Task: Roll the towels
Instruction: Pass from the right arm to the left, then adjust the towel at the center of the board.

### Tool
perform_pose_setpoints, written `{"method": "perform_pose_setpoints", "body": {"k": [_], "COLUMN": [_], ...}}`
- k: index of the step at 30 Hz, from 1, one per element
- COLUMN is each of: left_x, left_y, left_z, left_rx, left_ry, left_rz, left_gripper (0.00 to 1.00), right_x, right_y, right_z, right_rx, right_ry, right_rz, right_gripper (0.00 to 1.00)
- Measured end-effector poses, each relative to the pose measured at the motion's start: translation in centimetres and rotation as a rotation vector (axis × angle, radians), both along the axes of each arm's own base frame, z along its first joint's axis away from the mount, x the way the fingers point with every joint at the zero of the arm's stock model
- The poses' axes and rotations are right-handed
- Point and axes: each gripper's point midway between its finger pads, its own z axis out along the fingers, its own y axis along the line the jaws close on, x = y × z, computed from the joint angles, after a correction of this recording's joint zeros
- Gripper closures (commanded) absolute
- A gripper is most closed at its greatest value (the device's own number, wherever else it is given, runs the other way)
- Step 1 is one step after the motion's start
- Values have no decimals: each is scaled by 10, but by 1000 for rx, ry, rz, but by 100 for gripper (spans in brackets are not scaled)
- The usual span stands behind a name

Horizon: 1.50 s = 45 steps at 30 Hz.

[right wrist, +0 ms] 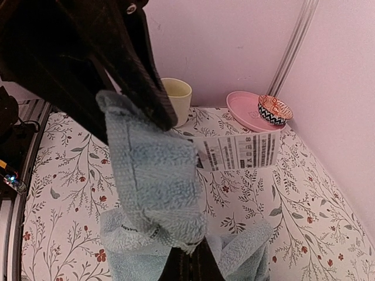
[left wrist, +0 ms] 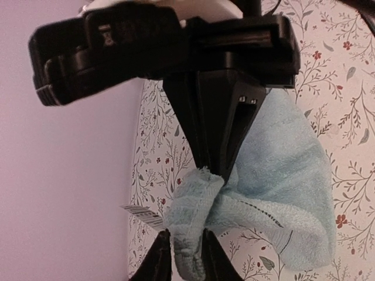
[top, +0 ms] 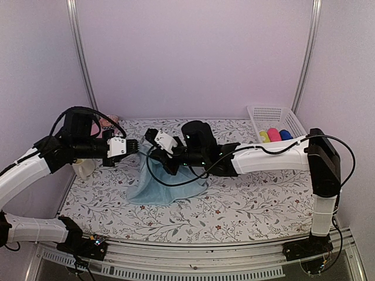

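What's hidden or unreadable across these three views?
Right gripper fingertips, right wrist view: pale aqua terry towel drapes over them.
Towel's white printed tag, right wrist view: text too small.
White plastic basket's contents, top view: too small; only yellow, pink, blue blobs.

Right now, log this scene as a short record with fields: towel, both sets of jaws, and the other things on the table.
towel: aqua towel, unrolled, one edge lifted, rest lying on the floral table
left jaws: closing on the towel's edge
right jaws: shut on the same edge, close beside
back right: white basket with coloured items
left side: cream cup
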Motion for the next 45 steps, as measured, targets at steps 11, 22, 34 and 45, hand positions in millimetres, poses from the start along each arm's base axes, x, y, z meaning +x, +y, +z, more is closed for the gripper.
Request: {"method": "perform_pose_setpoints", "body": {"k": [11,22,34,45], "left_x": [6,7,-4,-6], "left_y": [5,80,113,109], "left_z": [6,21,8,7], "left_rx": [-29,-68,-142,-192], "left_ry": [12,-103,-76,-32], "left_rz": [94,476,624,617], "left_gripper": [100,100,100,100], "right_x": [5,85,141,123], "right_y": [-4,-64,-51,-51], "right_z": [-12,-30,-161,-193], "right_rx": [-35,-67,-201,-241], "right_ry": [18,212,539,666], "right_rz": [-7,-212,-291,-224], "right_gripper": [22,13,14,97]}}
